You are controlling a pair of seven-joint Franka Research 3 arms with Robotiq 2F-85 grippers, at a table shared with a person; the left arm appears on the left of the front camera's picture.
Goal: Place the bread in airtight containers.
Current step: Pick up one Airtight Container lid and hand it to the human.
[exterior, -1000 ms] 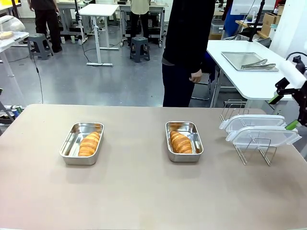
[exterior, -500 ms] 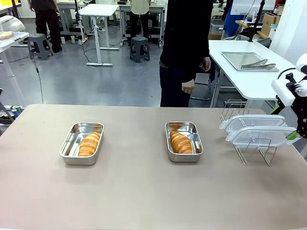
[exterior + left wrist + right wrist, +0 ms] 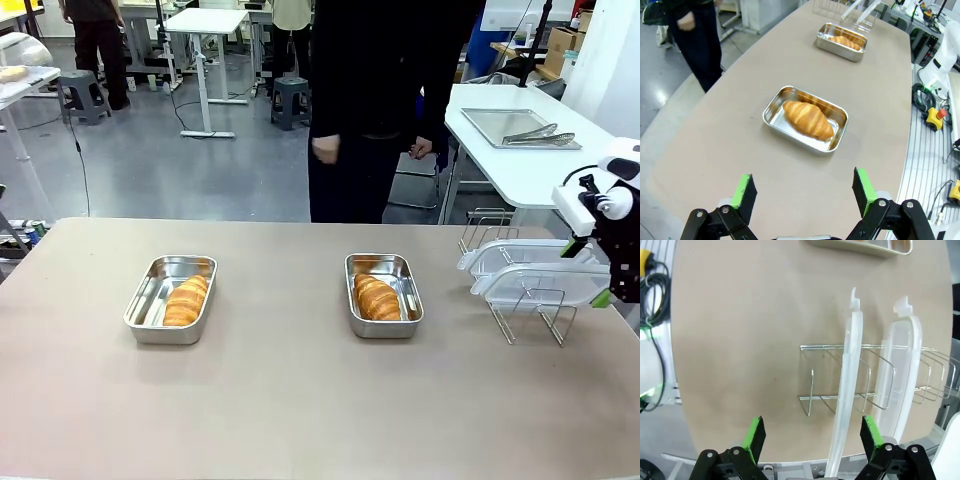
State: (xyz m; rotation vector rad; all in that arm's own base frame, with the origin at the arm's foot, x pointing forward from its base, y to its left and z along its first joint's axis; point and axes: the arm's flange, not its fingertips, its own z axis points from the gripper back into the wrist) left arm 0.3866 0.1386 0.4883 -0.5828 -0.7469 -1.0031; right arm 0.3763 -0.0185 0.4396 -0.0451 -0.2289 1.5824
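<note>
Each of the two steel containers on the table holds one croissant. The left container [image 3: 150,300] carries a croissant [image 3: 186,300], and the right container [image 3: 408,300] carries a croissant [image 3: 377,298]. My left gripper [image 3: 803,192] hangs open above the table, short of the nearer container [image 3: 774,106] and its croissant [image 3: 807,119]; the farther container [image 3: 841,51] lies beyond. My right gripper [image 3: 588,272] is open at the right end of two clear lids [image 3: 540,280] that stand on edge in a wire rack. In the right wrist view my right gripper [image 3: 813,440] has the nearer lid [image 3: 850,385] running between its fingers.
The wire rack [image 3: 815,400] stands at the table's right edge, with a second lid [image 3: 902,370] in it. A person in dark clothes [image 3: 370,110] stands at the far side. A white side table with a metal tray [image 3: 515,128] is behind the rack.
My right gripper has come down and leftward to the lids' right end. The person has stepped to the left. The containers and croissants have not moved.
</note>
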